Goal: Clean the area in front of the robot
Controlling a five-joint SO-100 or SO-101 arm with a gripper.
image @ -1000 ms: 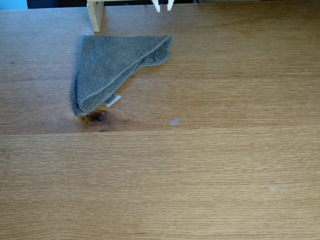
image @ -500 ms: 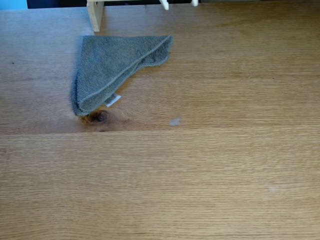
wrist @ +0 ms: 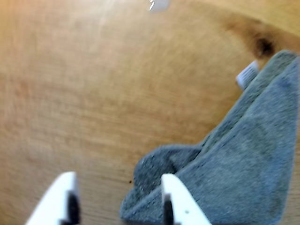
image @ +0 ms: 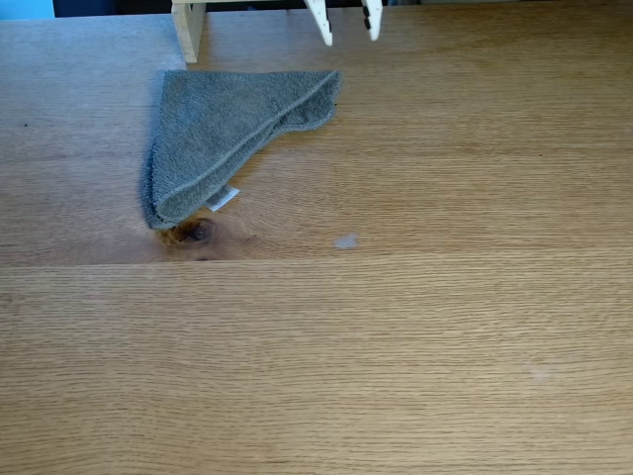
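Observation:
The light-brown oak tabletop (image: 396,336) fills the fixed view, with a small dark knot (image: 195,233) left of centre. A folded grey terry cloth (image: 223,129) lies at the upper left, a white label (image: 224,199) at its lower edge. My white gripper (image: 347,30) reaches in from the top edge, open, just right of the cloth's far corner. In the wrist view my gripper (wrist: 117,180) hangs open over the table, and the cloth (wrist: 243,164) has its corner by the right finger (wrist: 180,201). Nothing is held.
A pale wooden post (image: 188,30) stands at the top left, just behind the cloth. A small pale spot (image: 345,240) marks the tabletop near the centre, and also shows as a pale spot (wrist: 159,4) at the wrist view's top edge. The wood stretches bare to the right and front.
The two white fingertips were close together one second ago. They have since spread apart and now reach further into the fixed view from the top edge. The cloth has not moved.

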